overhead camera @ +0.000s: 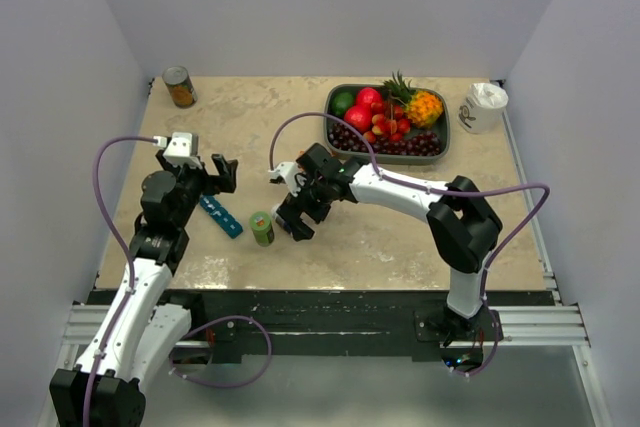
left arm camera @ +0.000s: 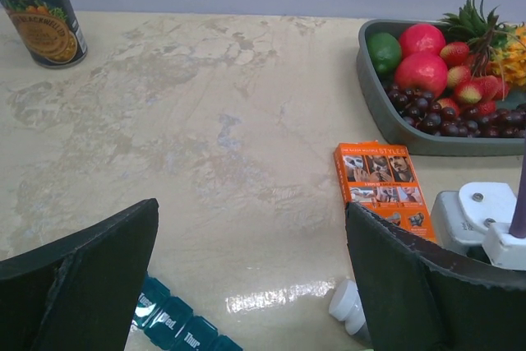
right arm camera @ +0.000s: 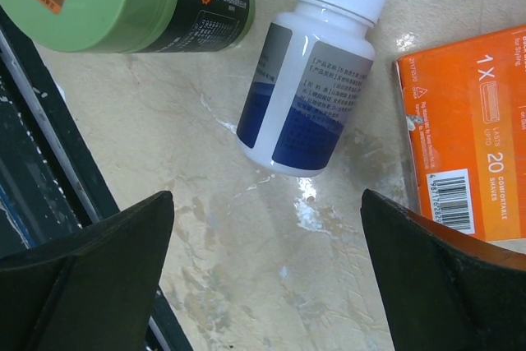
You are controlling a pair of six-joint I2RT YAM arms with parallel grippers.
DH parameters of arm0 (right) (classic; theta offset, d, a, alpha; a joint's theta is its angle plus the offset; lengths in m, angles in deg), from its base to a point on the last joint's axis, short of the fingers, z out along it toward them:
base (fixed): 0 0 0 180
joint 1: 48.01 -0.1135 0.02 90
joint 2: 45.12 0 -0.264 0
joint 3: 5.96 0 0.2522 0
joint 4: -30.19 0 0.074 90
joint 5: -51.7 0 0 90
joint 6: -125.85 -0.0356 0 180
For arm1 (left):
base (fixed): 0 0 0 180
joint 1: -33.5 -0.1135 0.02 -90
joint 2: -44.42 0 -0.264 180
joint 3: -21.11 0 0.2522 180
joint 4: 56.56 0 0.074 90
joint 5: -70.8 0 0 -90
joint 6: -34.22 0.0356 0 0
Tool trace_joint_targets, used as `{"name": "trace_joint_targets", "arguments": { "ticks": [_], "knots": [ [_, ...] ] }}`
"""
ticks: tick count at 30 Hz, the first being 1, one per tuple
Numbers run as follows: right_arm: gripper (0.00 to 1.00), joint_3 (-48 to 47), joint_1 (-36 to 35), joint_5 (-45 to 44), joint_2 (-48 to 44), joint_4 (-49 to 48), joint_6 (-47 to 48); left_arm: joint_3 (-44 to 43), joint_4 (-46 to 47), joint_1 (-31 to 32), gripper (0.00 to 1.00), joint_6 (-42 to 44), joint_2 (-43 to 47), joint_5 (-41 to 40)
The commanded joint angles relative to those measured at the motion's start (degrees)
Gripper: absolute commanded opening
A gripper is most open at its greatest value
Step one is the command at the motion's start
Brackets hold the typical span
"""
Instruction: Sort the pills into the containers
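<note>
both arms look poised rather than at work. the left gripper (overhead camera: 215, 179) hangs above the table with its jaws spread as wide as they go and nothing between them. the containers (overhead camera: 221, 216), a slim teal strip of lidded compartments, lie flat on the table just in front of and below it. in the left wrist view only one end of the strip shows, at the bottom edge close by one finger, and its lids appear shut. that suggests the arm is lined up to come down and steady the strip or lift a lid. the right gripper (overhead camera: 293, 222) is likewise wide open and empty. it hovers over a white pill bottle (right arm camera: 308, 80) that lies on its side with its cap on, framed between the fingers as if for a grasp across its body. no loose pills are visible, so they are presumably inside that bottle, and the sorting looks not yet begun. a green jar (overhead camera: 262, 229) sits just beside the bottle on the strip's side, and an orange box (right arm camera: 468, 137) lies close on the other, so the fingers will have little room. a fruit tray (overhead camera: 335, 117) and a can (overhead camera: 180, 87) sit well apart at the far side, out of the way.
</note>
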Motion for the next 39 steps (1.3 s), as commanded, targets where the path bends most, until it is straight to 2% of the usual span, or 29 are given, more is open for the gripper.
{"name": "trace_joint_targets", "arguments": {
  "ticks": [1,5,6,10,14,20,24,34,39],
  "knots": [
    [0.99,-2.91,-0.29,-0.06,-2.84,2.71,5.86,-1.98,1.65,0.05,1.00,-0.61,-1.28,-1.59],
    [0.99,-2.65,-0.21,-0.23,-4.60,3.42,8.59,-3.03,-1.94,0.05,1.00,-5.18,-4.35,-8.42],
    [0.99,-2.21,-0.21,-1.10,-5.13,3.42,8.77,-3.38,-2.39,0.05,1.00,-8.49,-6.19,-9.58],
    [0.99,0.16,0.14,-3.04,-8.46,2.37,10.00,-5.49,-13.78,-1.00,1.00,-20.98,-12.08,-12.84],
    [0.99,2.71,2.86,-1.82,-11.63,0.96,10.44,-6.99,-19.70,-1.44,0.98,-32.41,-17.18,-15.74],
    [0.99,5.17,10.85,5.90,-15.41,-0.79,8.95,-8.39,-21.99,-1.88,0.92,-36.82,-25.79,-18.29],
    [0.99,8.06,13.59,7.50,-18.75,-2.90,8.51,-9.19,-22.34,-1.97,0.88,-38.67,-31.33,-18.47],
    [0.99,12.91,19.83,11.19,-25.17,-6.86,6.75,-8.92,-21.47,-2.41,0.77,-42.10,-37.84,-20.49],
    [0.99,14.66,21.59,12.33,-27.72,-8.26,6.05,-8.84,-20.68,-2.59,0.67,-42.63,-40.04,-20.84]
  ]
}}
